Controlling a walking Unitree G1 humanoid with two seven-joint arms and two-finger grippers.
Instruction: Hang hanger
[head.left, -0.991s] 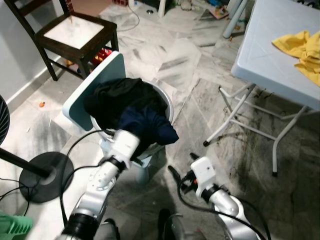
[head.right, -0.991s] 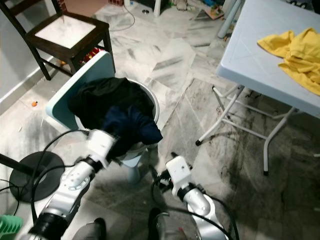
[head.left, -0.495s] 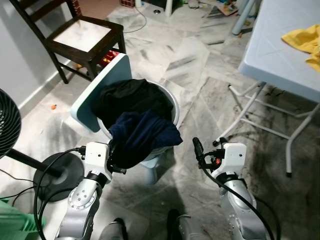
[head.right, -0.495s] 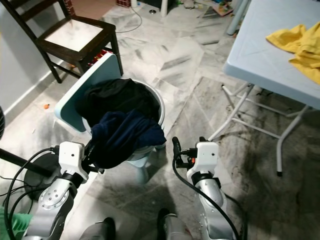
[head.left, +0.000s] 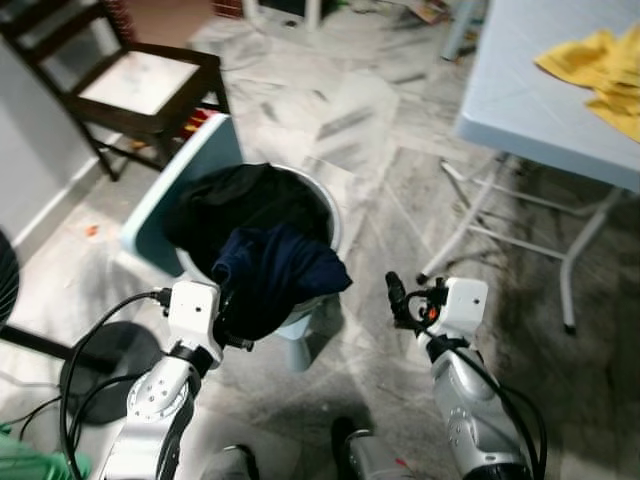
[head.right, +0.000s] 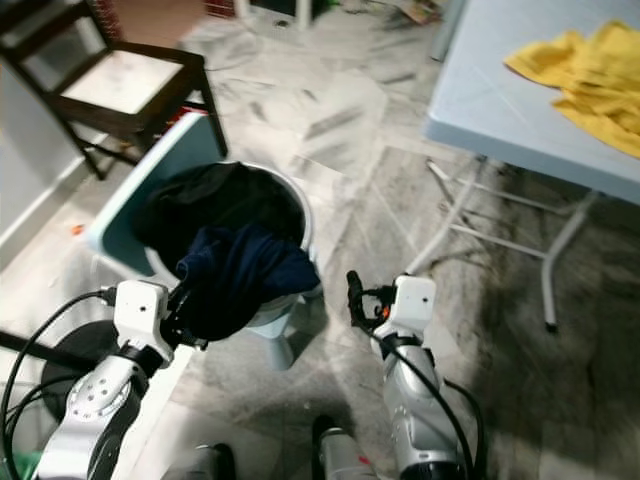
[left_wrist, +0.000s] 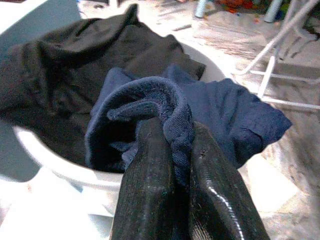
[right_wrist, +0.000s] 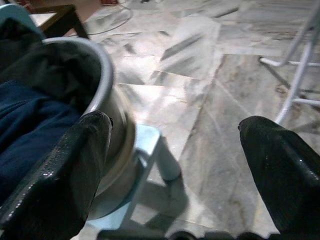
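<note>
Navy garment (head.left: 275, 275): a dark blue, soft, thick-looking cloth, bunched and folded, lying across the near rim of a round white basket (head.left: 337, 222). Part of it rests inside the basket and part spills over the edge on the robot's side. Its long axis runs from the basket's interior outward over the rim and down toward the robot. One loose flap spreads to the robot's right and ends in a blunt corner. In the left wrist view, a rolled, rope-like fold of the cloth stands up between the black fingers (left_wrist: 150, 165).

Left gripper (left_wrist: 174, 131): clenched on that fold, with a finger on each side and the cloth pinched between them, at the near edge of the basket.

Right gripper (right_wrist: 175, 120): held low, to the right of the basket and apart from it. Its fingers (right_wrist: 70, 170) are spread wide with nothing between them. They point toward the basket's side wall and the floor (head.left: 350, 110) beyond.

Black garment (head.left: 240, 200): crumpled inside the basket, behind and partly under the navy one.

Pale blue chair backrest: tilted up against the basket's far left side.

Pale blue support (head.left: 300, 345): under the basket, standing on the grey marbled floor.

Surroundings: a dark wooden chair (head.left: 140, 85) with a pale seat stands at the far left. A white folding table (head.left: 520, 90) at the right carries a yellow cloth (head.left: 595, 65). The round black base of a fan (head.left: 90, 370) lies near the left arm.
</note>
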